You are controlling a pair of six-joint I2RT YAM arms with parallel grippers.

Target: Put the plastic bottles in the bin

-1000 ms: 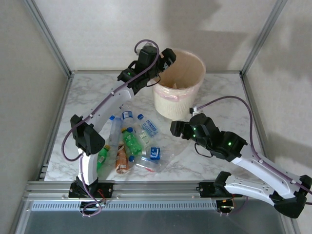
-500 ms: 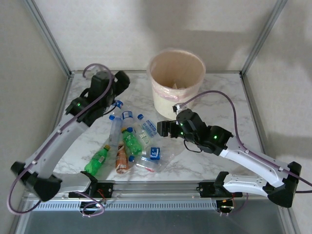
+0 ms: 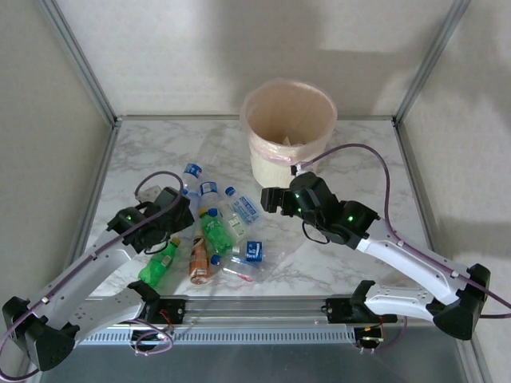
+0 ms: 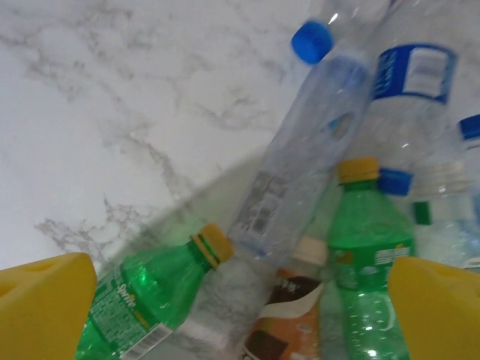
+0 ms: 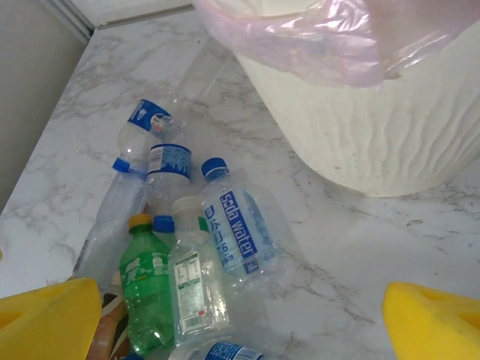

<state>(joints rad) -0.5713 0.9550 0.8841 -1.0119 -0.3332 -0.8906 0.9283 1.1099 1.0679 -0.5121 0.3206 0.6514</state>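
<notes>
the green sprite bottle [image 4: 142, 300] lies below the left one of the left gripper's [image 4: 240, 315] spread fingers [image 4: 45, 307], its long axis apparently slanting towards the gap.

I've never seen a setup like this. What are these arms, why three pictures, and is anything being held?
These are two robot arms bolted to a marble table. The wide picture comes from a camera above and behind them; the other two come from cameras on each wrist, where the yellow corners are that gripper's own fingertips. On it lie plastic bottles, clear, green and one brown-labelled, piled near a bag-lined bin. The left gripper and right gripper both hang open near the pile, holding nothing.
</notes>
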